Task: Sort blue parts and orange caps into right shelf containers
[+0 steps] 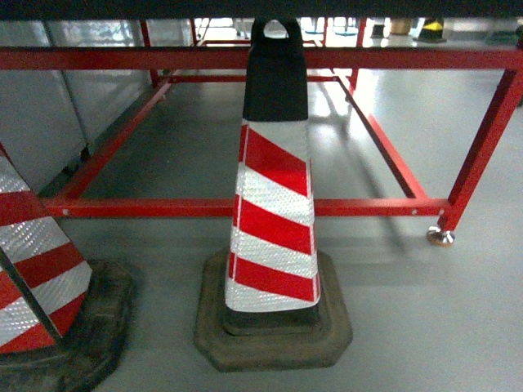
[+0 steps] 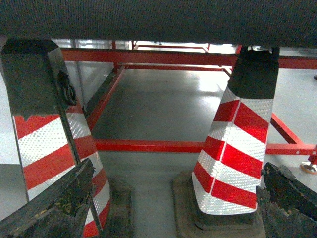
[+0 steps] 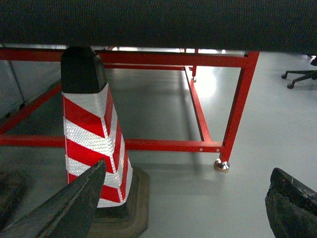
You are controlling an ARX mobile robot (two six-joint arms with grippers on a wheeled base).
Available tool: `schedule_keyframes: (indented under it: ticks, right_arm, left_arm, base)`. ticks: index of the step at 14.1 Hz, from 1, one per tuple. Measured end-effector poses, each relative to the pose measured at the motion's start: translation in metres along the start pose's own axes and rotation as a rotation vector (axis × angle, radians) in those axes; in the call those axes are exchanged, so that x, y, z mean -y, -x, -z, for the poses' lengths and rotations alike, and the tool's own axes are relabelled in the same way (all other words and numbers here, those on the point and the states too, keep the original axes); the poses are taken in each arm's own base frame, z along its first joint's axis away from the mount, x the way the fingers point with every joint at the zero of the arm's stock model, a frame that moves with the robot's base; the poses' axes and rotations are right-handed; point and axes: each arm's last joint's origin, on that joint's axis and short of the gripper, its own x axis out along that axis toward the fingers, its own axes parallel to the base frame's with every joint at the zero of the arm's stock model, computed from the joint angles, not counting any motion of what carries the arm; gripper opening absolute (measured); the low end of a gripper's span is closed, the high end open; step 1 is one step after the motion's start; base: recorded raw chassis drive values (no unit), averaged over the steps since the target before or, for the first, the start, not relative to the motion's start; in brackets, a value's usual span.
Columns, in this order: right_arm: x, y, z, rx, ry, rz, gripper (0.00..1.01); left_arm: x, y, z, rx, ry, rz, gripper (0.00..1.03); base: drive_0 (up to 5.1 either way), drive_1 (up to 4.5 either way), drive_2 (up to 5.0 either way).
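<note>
1. Cones: a red-and-white striped traffic cone stands on the grey floor before a red metal frame; a second cone sits at the left edge
2. Left gripper spread wide, holding nothing
3. Right gripper likewise spread and empty
4. Blue shelf containers, blue parts and orange caps appear in no view

Bins, blue parts, orange caps: not in view.
</note>
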Motion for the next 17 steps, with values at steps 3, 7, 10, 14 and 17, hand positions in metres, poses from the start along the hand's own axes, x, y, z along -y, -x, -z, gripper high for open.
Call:
schedule_keyframes:
  ticks: [3,7,10,14,17]
  right_arm:
    - [0.0000,0.0000,-0.0001,0.001,-0.007,0.002,0.98]
    - [0.0000,0.0000,0.0000,0.000,-0.009,0.002,0.98]
    - [0.0000,0.0000,0.0001,-0.002,-0.009,0.001,0.98]
    - [0.0000,0.0000,0.0000,0.000,-0.010,0.001,0.98]
    - [0.0000,0.0000,0.0000,0.000,-0.010,0.000,0.98]
  left_arm:
    - [0.0000,0.0000,-0.0001,0.001,-0.001,0.001,0.98]
    - [0.0000,0.0000,-0.0001,0.001,0.000,0.001,0.98]
    - [0.0000,0.0000,-0.0001,0.002,0.000,0.000,0.98]
    - [0.0000,0.0000,-0.0001,0.001,0.000,0.000,0.98]
    - [0.0000,0.0000,-0.0001,0.002,-0.001,0.000,0.98]
  base:
    - [0.0,0.00,0.0]
    - [0.0,0.00,0.0]
    - [0.0,0.00,0.0]
    - [0.0,0.00,0.0]
    - [0.0,0.00,0.0]
